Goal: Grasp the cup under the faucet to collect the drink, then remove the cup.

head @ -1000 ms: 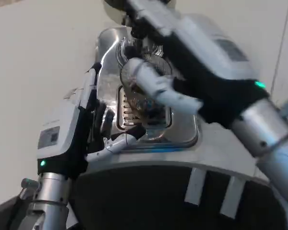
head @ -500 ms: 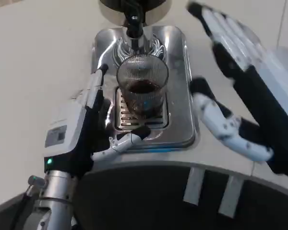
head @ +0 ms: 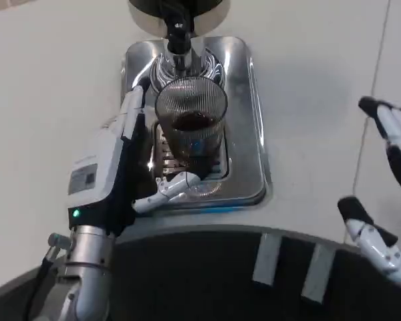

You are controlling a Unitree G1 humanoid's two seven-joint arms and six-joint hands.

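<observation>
Ribbed clear glass cup [head: 190, 124], part-filled with dark drink, stood on the steel drip tray [head: 244, 160] under the black faucet [head: 177, 37]; left hand [head: 123, 174], fingers apart beside it, could tip it if closing off-centre.

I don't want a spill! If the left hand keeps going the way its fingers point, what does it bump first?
Probably the cup; the left hand's thumb is close to the cup's lower side, though depth is unclear.

A shiny steel drip tray [head: 244, 114] with a slotted grate [head: 162, 150] sits on the white table [head: 47, 100]
</observation>
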